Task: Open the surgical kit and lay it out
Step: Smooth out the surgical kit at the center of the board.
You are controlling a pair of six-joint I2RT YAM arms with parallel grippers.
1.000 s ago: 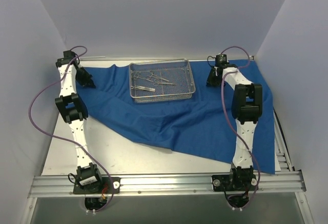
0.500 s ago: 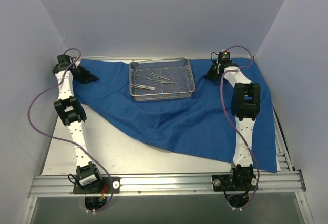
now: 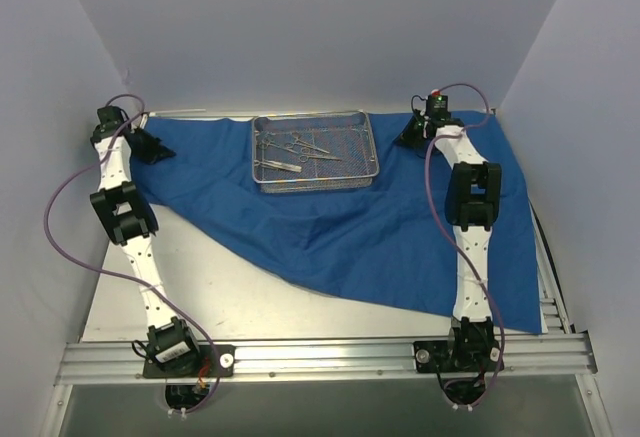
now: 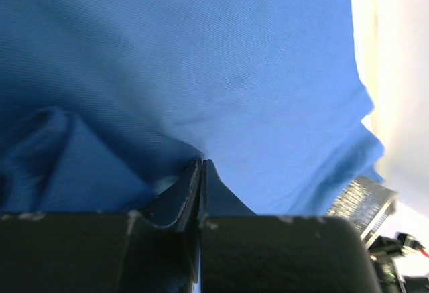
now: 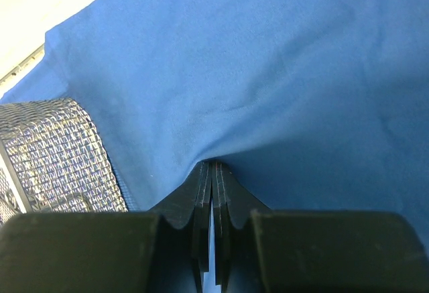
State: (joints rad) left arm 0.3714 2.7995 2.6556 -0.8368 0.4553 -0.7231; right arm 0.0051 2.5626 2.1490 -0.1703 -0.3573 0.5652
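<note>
Pale grey walls (image 3: 320, 37) close in a white table with silvery metal rails (image 3: 220, 297), and reading the overhead view as a clock face, the surgical kit fills its far half. Its blue cloth wrap (image 3: 380, 237) lies opened out across the table from about 10 o'clock to 2 o'clock along the back. The wrap's near edge slants from 9 o'clock down toward 5 o'clock, where the right side reaches almost to the front rail. The cloth is rumpled into soft folds toward the middle. On the cloth at 12 o'clock sits the wire-mesh tray (image 3: 372, 162), upright, with the thin steel instruments (image 3: 290, 152) lying loosely inside it toward its left half. The left gripper (image 3: 150, 145) is at the cloth's far-left corner, near 10 o'clock. Its wrist camera shows the jaws pressed together on a pinched fold of the blue fabric, which bunches up at the tips. The right gripper (image 3: 412, 135) is at about 1 o'clock, just beside the tray's right end. Its jaws are likewise closed tight on a small ridge of the cloth, and the tray's mesh wall shows at 9 o'clock in that close view.
</note>
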